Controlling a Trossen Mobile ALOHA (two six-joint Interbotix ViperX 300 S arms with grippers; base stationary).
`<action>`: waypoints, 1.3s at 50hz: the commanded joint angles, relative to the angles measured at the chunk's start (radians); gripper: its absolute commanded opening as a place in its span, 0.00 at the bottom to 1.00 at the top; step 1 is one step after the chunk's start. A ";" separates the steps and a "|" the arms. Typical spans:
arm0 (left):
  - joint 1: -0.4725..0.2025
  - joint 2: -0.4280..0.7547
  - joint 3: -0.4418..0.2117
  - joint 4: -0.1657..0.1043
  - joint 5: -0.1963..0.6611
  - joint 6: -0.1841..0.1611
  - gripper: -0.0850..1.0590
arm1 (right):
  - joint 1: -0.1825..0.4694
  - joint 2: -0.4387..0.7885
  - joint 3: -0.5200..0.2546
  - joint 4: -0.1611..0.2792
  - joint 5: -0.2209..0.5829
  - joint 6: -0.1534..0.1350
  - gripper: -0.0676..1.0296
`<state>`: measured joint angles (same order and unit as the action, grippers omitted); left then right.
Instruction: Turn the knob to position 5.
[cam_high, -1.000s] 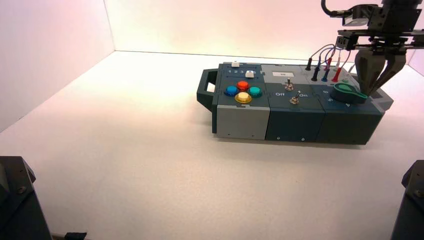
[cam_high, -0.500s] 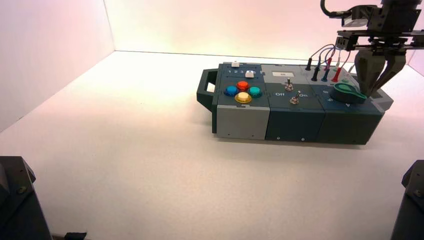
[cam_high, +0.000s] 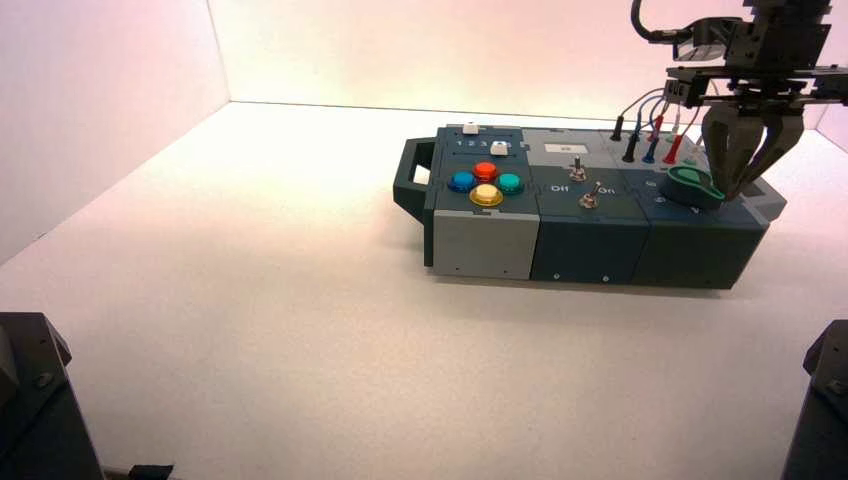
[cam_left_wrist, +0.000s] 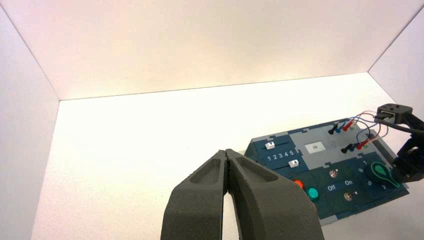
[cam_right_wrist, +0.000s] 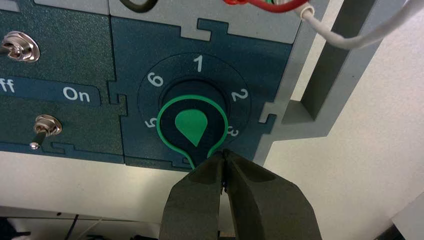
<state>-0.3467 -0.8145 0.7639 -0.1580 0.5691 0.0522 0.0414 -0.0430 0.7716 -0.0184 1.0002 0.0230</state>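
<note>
Right arm at work, far right of the box (cam_high: 590, 235). Its gripper (cam_high: 733, 192) is down at the knob (cam_high: 690, 187), fingers closed, tips (cam_right_wrist: 231, 156) together, nothing seen between them. The tips overlap the pointer side of the knob in the right wrist view; contact cannot be told for certain.

Knob: green-edged, dark body, on the dark panel at the box's right end. The long pointer runs down between 3 (cam_right_wrist: 233, 131) and 5 (cam_right_wrist: 151, 122), its end hidden behind the closed fingers. Not lined up with 5. Also legible round the dial: 1, 2 and 6; the 4 is covered in the right wrist view.

Left arm idle, away from the box, its gripper (cam_left_wrist: 226, 152) closed over the pale table (cam_high: 250, 300), fingertips together.

Rest of the box: two metal switches (cam_high: 590, 197) left of the dial, "On" printed between them. Four buttons farther left: red (cam_high: 485, 172) at the back, blue (cam_high: 462, 182) left, green (cam_high: 509, 184) right, yellow (cam_high: 486, 195) nearest. Two white sliders (cam_high: 499, 149) behind these. Wires (cam_high: 655, 105) loop above the grey panel behind the knob, red, blue and black plugs among them
</note>
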 joint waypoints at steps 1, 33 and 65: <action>0.006 0.000 -0.035 0.003 -0.011 0.006 0.05 | 0.011 -0.015 -0.012 0.005 0.006 -0.003 0.04; 0.028 0.002 -0.032 0.003 -0.011 0.009 0.05 | 0.044 -0.023 -0.008 0.021 0.031 -0.003 0.04; 0.028 0.008 -0.026 0.003 -0.031 0.009 0.05 | 0.044 -0.066 0.000 0.028 0.046 -0.002 0.04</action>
<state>-0.3221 -0.8130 0.7639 -0.1565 0.5538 0.0568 0.0798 -0.0798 0.7777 0.0061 1.0446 0.0230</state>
